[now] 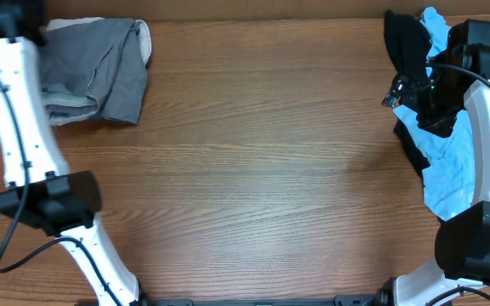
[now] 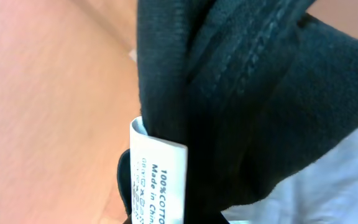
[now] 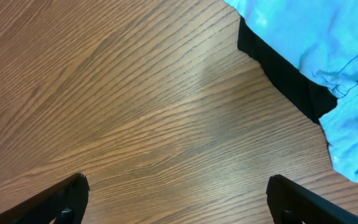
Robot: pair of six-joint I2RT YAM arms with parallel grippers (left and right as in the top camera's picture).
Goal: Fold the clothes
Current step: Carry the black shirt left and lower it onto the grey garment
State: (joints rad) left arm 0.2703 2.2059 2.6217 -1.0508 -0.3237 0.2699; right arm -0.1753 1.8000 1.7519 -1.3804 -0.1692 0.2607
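Place: robot lab | cues: wood-grain table [image 1: 262,170], white robot arms [image 1: 15,119]

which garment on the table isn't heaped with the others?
The grey garment, top left in the overhead view, lies alone; the black garment and the light-blue garment overlap in one heap at the right edge.

Two robot arms, a left arm [image 1: 19,127] and a right arm [image 1: 489,119], are standing at one wooden table [image 1: 262,170]. One grey cloth [image 1: 100,72] and one light-blue cloth [image 1: 449,161] are lying on it, and black cloth [image 1: 405,42] is peeking out in two spots beside the blue. One black shirt [image 2: 241,93] is showing one white label [image 2: 160,180].
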